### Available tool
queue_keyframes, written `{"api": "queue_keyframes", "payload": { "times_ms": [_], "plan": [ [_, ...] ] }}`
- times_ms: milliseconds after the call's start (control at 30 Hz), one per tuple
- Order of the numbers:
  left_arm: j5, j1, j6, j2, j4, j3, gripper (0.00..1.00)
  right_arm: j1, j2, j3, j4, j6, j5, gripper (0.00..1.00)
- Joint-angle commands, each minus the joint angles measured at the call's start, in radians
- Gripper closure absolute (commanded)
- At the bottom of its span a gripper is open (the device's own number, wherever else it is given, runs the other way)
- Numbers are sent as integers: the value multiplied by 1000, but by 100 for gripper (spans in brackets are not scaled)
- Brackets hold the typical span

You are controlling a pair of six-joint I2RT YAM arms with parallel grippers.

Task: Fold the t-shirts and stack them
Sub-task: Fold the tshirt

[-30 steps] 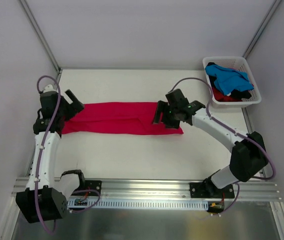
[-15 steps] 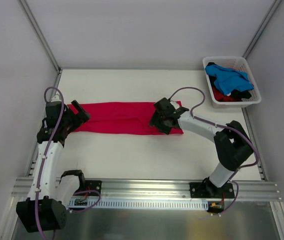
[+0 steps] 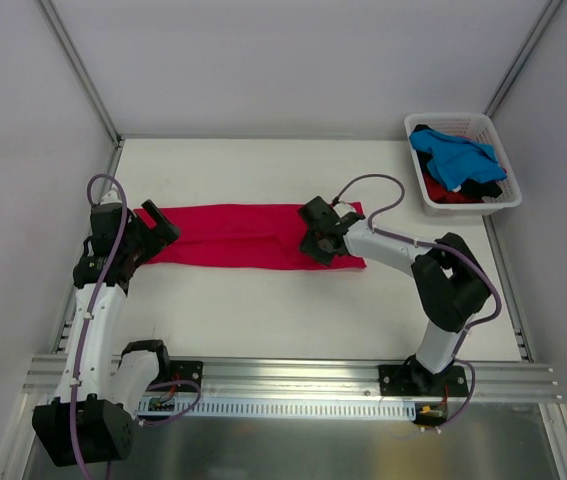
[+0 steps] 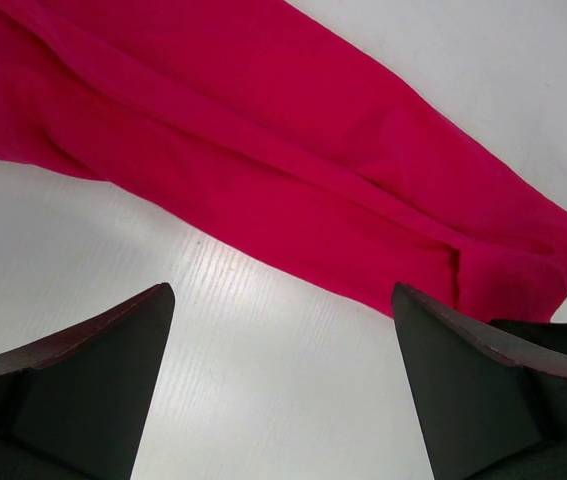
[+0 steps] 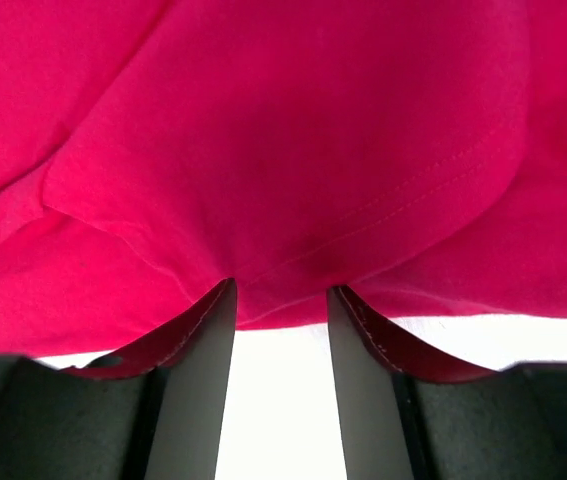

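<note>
A crimson t-shirt (image 3: 243, 236) lay in a long strip across the tabletop (image 3: 293, 300), apparently ready for a crosswise fold. The right claw (image 5: 281, 290) stood narrow around its right hem, though a firm grip could not be told. The left claw (image 4: 283, 290) hovered wide open near the left end, likely to hold it down.

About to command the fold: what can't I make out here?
- Whether right gripper holds red shirt: right wrist view, hem bunches at fingertips; top view, gripper covers it.
- Shirt's left end: top view, under left gripper.
- Shirts beneath blue shirt in basket: top view, covered.
</note>
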Motion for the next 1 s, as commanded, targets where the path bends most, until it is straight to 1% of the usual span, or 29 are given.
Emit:
{"api": "queue_keyframes", "payload": {
  "times_ms": [0,100,133,200,233,267,300,400,500,533,667,800,900,967],
  "plan": [
    [24,0,-7,-16,10,-4,8,6,19,52,-18,15,54,56],
    [13,2,-4,-15,9,-8,7,6,52,67,-21,14,51,60],
    [10,2,-2,-15,9,-8,7,6,61,71,-32,15,49,66],
    [6,0,2,-18,9,-7,7,7,75,81,-35,12,43,74],
    [3,0,2,-18,9,-4,7,6,76,82,-35,12,43,78],
    [1,2,4,-18,7,-2,7,7,75,82,-34,11,48,93],
    [0,2,5,-19,6,1,7,7,73,90,-35,2,52,99],
    [0,0,5,-16,4,6,7,6,56,117,-61,-43,80,100],
    [-10,2,-1,-6,6,-2,6,6,53,192,-93,-95,105,100],
    [-16,0,-2,-1,6,-8,6,3,58,240,-110,-137,103,100],
    [-51,2,-21,36,19,-27,5,-11,116,355,-158,-207,85,100],
    [-51,20,-53,100,65,-39,5,-40,182,407,-156,-221,45,100],
    [-17,46,-64,149,96,-33,8,-66,234,462,-156,-254,27,100],
    [-13,52,-62,172,115,-28,12,-92,269,499,-158,-274,5,99]
  ]
}}
